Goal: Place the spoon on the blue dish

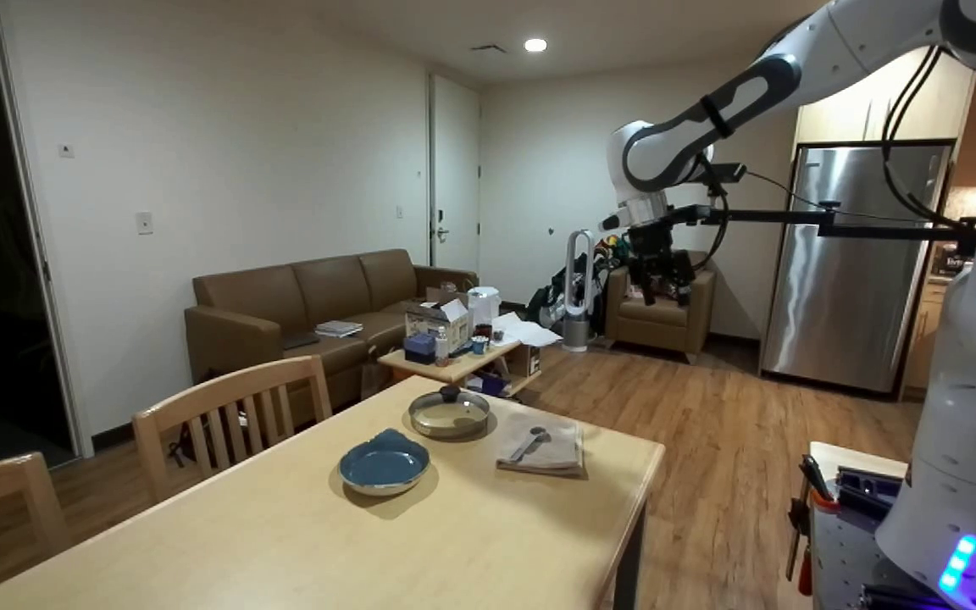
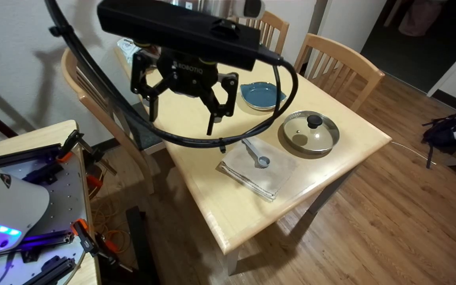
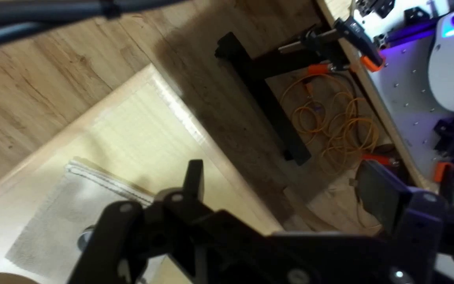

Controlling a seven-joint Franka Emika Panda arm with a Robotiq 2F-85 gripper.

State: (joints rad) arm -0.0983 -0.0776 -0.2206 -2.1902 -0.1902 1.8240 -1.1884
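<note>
Light wood tabletop (image 2: 228, 213) holds blue dish (image 2: 262, 96), glass lid (image 2: 306, 137), measuring spoon (image 2: 256, 153) on folded napkin (image 2: 255, 176); tool (image 2: 181, 126) hangs higher, spread wide.

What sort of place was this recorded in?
Probably a home's open living and dining area: an exterior view shows a brown sofa, a pale table and a steel refrigerator in one room.

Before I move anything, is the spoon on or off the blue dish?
Off. In both exterior views, the spoon lies on the folded napkin, apart from the blue dish.
</note>
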